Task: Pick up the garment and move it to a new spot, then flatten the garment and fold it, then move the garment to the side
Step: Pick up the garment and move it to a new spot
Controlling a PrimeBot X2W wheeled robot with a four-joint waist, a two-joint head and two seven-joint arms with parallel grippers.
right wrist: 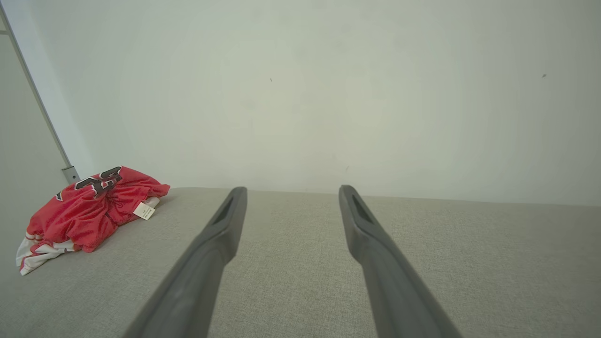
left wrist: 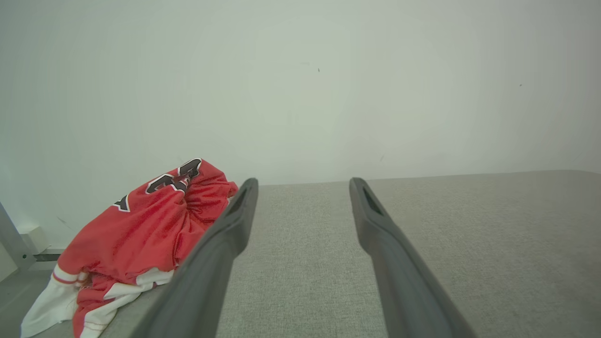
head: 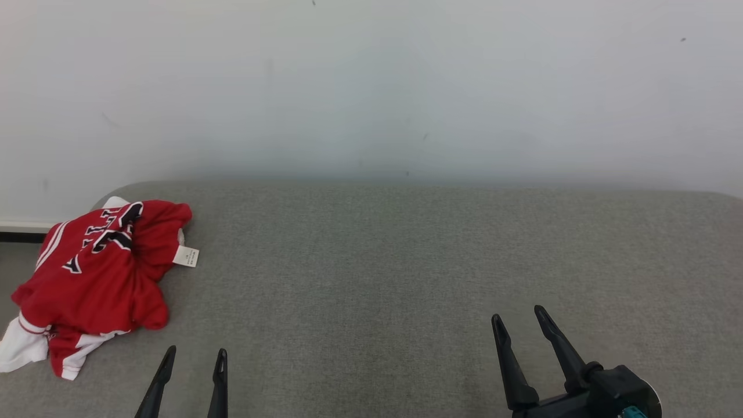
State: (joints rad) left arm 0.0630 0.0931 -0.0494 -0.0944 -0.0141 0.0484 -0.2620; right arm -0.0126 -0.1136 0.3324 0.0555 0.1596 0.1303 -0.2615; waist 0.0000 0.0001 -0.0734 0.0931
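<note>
The garment (head: 98, 278) is a red jersey with white trim and black lettering, lying crumpled at the far left end of the grey cushioned surface (head: 406, 278). A white tag sticks out on its right side. It also lies left of the fingers in the left wrist view, garment (left wrist: 141, 234), and far left in the right wrist view, garment (right wrist: 89, 206). My left gripper (head: 194, 357) stands open just right of and nearer than the jersey, apart from it. Well to the right, my right gripper (head: 519, 316) is open with nothing between its fingers.
A pale wall (head: 371, 87) rises right behind the surface. The surface's left end curves off beside the jersey, with a dark baseboard (head: 20, 236) and floor beyond. A thin metal post (right wrist: 37, 108) stands at the left of the right wrist view.
</note>
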